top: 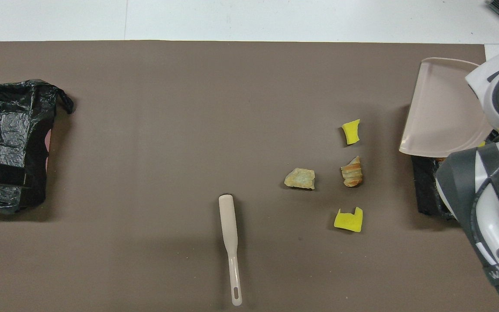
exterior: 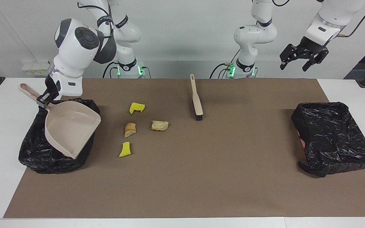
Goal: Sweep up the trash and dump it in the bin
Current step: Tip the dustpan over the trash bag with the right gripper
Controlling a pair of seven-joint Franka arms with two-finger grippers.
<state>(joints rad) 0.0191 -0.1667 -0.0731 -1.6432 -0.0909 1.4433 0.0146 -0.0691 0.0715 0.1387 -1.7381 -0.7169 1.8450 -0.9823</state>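
My right gripper [exterior: 43, 100] is shut on the handle of the beige dustpan [exterior: 71, 126], which hangs nearly level over the black-lined bin [exterior: 32, 152] at the right arm's end of the table. The pan [top: 440, 108] covers most of that bin [top: 425, 193] and what lies in it. Several pieces of trash lie on the brown mat beside the bin: a yellow wedge [exterior: 137, 107], a striped bread chunk [exterior: 130, 129], a pale chunk [exterior: 159, 125] and another yellow wedge [exterior: 125, 149]. My left gripper [exterior: 303, 58] hangs open and empty, high over the left arm's end.
A beige brush [exterior: 196, 98] with black bristles lies on the mat near the robots, at mid-table; its handle [top: 232, 260] points toward them. A second black-lined bin [exterior: 331, 136] sits at the left arm's end. The brown mat [exterior: 201, 177] covers most of the white table.
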